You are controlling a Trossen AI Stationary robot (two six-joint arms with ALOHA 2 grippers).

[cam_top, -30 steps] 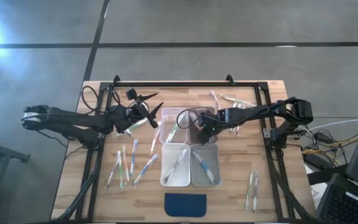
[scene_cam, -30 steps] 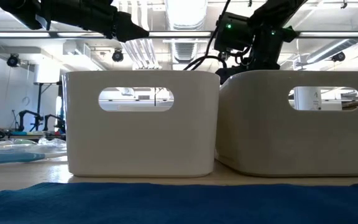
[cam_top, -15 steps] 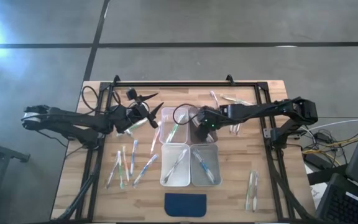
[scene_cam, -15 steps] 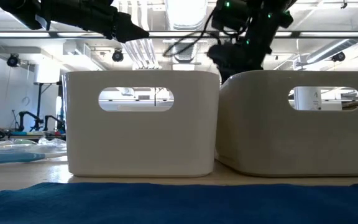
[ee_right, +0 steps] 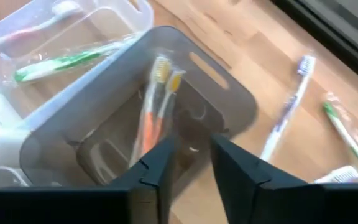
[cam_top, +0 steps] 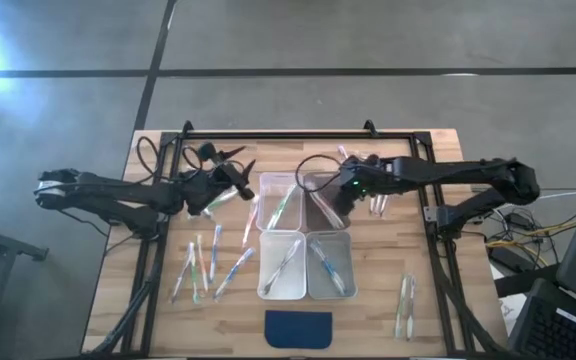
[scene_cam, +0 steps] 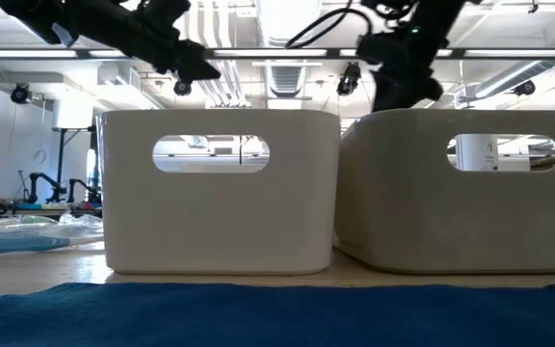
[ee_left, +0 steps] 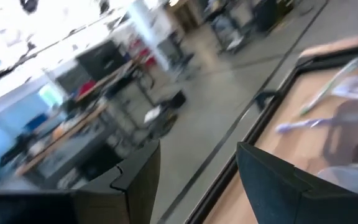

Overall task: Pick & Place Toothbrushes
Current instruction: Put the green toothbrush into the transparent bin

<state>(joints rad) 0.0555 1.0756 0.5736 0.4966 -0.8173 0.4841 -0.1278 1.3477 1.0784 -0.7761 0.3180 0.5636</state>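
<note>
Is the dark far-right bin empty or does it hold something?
Not empty: the dark bin holds two orange toothbrushes, seen past the right gripper, whose fingers stand slightly apart.

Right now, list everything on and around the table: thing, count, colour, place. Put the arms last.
bins: four, three clear and the far right one dark, in a two-by-two block at the table's middle, each with toothbrushes inside.
orange toothbrushes: two, in the far right bin.
green toothbrush: one, in the far left bin.
loose toothbrushes: several, whitish with green or blue, on the wood left of the bins; more at the far edge and the near right corner.
pad: one, dark blue, flat, at the near edge.
table: one, wood, with a black frame.
left gripper: dark, left of the far left bin, fingers apart.
right gripper: dark, over the far right bin, fingers slightly apart, holding nothing.
</note>
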